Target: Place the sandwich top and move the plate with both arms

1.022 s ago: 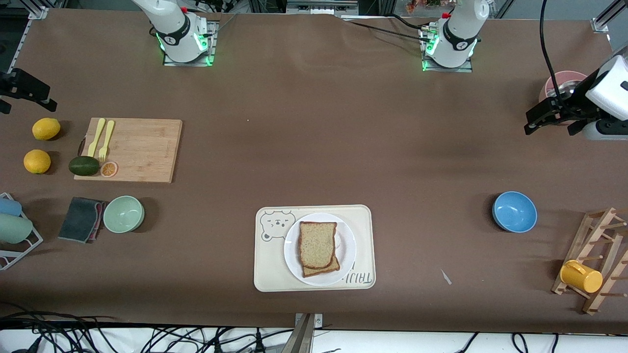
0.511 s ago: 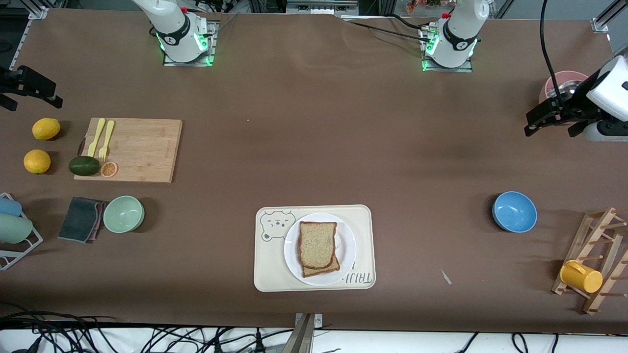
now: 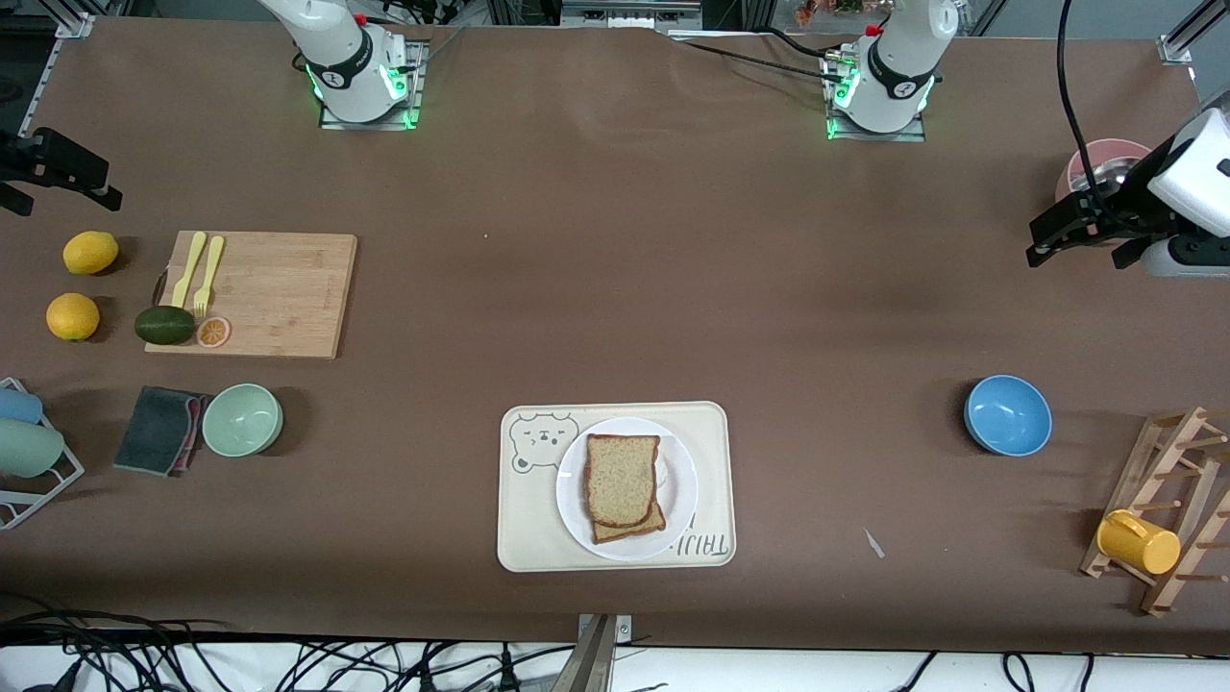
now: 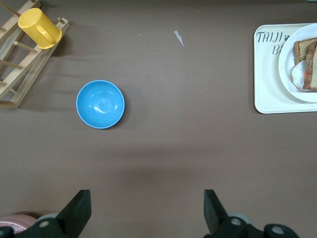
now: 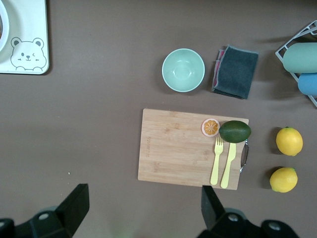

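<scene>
The white plate [image 3: 677, 485] rests on a cream bear tray [image 3: 524, 519] near the front camera. On the plate the sandwich top [image 3: 621, 478], a light speckled slice, lies on a darker slice [image 3: 634, 526]. Plate [image 4: 292, 54] and tray [image 4: 270, 79] also show at the edge of the left wrist view. My left gripper [image 3: 1071, 258] [image 4: 146, 201] hangs open and empty over the table at the left arm's end, beside a pink bowl. At the right arm's end my right gripper [image 3: 60, 197] [image 5: 144, 197] hangs open and empty above the table's edge, by the lemons.
A blue bowl [image 3: 1007, 414] and a wooden rack with a yellow mug [image 3: 1139, 543] stand toward the left arm's end. Toward the right arm's end are a cutting board [image 3: 269, 294] with fork, knife and avocado, two lemons [image 3: 90, 252], a green bowl [image 3: 242, 419] and a grey cloth [image 3: 159, 429].
My right gripper has shifted slightly toward the middle of the table. The left gripper, the plate and the bread have not moved.
</scene>
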